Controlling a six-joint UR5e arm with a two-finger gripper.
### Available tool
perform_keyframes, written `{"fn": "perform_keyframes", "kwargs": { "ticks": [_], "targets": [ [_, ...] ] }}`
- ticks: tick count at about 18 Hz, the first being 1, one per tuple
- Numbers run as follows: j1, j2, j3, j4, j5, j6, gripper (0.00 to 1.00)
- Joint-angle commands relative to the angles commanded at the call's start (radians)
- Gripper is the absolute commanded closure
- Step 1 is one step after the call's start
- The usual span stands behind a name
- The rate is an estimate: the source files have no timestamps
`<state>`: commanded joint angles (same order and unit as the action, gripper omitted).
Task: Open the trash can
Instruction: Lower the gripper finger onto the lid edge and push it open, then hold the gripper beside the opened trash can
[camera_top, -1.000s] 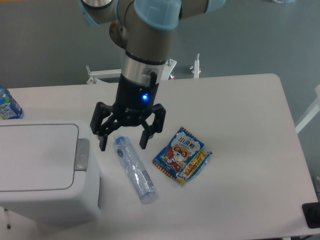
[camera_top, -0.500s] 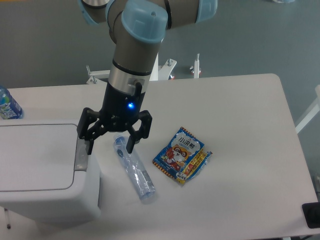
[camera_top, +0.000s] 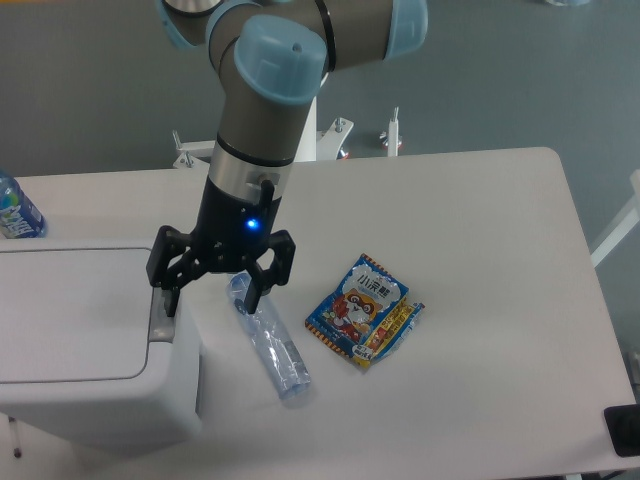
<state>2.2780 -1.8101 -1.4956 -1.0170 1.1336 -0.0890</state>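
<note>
The trash can (camera_top: 85, 340) is a large boxy white bin at the lower left, its flat lid down. Its grey push-button strip (camera_top: 162, 318) runs along the lid's right edge. My gripper (camera_top: 212, 304) hangs open just right of that edge, with nothing between its fingers. The left fingertip (camera_top: 170, 300) is over the top end of the grey strip; whether it touches cannot be told. The right fingertip (camera_top: 253, 299) is above the neck end of a clear plastic bottle (camera_top: 268, 343) lying on the table.
A blue and orange snack packet (camera_top: 365, 309) lies to the right of the bottle. A blue-labelled bottle (camera_top: 17, 209) stands at the far left edge behind the trash can. The white table (camera_top: 480, 300) ends at the right and front.
The arm has moved left, mostly in the first half second, bringing the open gripper from over the bottle to the trash can's right edge. The lid, bottle and packet have not moved.
</note>
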Motion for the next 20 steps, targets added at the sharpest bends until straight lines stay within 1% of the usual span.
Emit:
{"fn": "perform_keyframes", "kwargs": {
  "ticks": [5,12,14,17,19,20],
  "targets": [
    [0.0,-0.002,-0.008,0.002,0.0,0.002,0.0],
    [0.0,0.0,-0.002,0.002,0.0,0.003,0.0],
    [0.0,0.005,0.017,0.018,0.0,0.006,0.0],
    [0.002,0.005,0.075,0.044,0.012,0.009,0.0],
    [0.011,0.006,0.109,0.049,0.063,0.018,0.0],
    [0.02,0.009,0.121,0.049,0.119,0.029,0.0]
  ]
}}
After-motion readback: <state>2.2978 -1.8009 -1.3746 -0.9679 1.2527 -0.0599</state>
